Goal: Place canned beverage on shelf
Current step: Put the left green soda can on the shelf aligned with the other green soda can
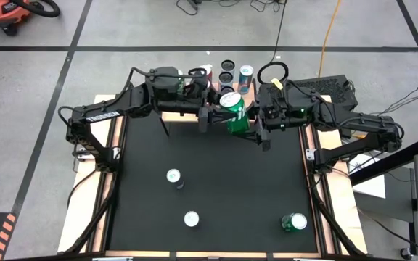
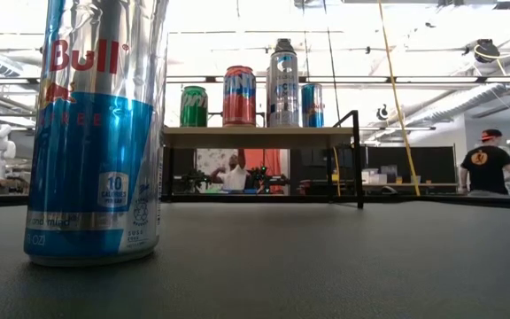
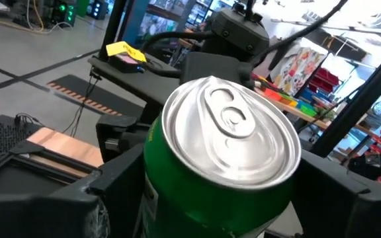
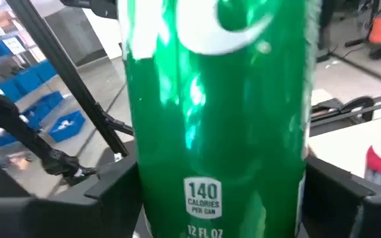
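Handover above the black counter: left tool and right tool both clasp the green aluminium can. Next, one releases before placement on the light-wood shelf.

The black table carries three upright cans, one, another and a green one. The shelf bears four cans.

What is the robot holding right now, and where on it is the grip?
A green can, held in the air between the two arms near the shelf. The right gripper clamps its sides; the left gripper also brackets its body.
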### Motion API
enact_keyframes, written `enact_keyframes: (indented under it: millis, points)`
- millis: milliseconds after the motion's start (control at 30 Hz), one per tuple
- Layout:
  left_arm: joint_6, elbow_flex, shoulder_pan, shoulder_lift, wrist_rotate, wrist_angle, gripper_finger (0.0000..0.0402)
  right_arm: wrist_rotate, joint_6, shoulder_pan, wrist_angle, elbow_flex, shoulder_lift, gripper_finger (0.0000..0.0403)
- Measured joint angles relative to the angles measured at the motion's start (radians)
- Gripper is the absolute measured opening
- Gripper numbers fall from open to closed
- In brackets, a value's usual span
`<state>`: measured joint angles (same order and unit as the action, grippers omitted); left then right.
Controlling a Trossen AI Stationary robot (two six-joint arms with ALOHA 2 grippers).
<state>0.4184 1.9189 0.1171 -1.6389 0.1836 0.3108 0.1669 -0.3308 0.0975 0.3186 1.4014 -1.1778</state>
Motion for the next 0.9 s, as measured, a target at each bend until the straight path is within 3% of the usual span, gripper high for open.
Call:
enact_keyframes:
  millis: [300,600,900]
  points:
    - [-0.040,-0.001,0.034,0.044,0.101,-0.011,0.0302,0.146,-0.140,0.026,0.119,0.002,0.006,0.0368]
    - [-0.106,-0.001,0.078,0.101,0.214,0.038,0.0302,0.179,-0.143,0.026,0.142,0.002,0.035,0.0368]
    - [-0.244,-0.001,0.169,0.217,0.213,0.236,0.0302,0.167,-0.159,0.001,0.090,0.002,0.142,0.0368]
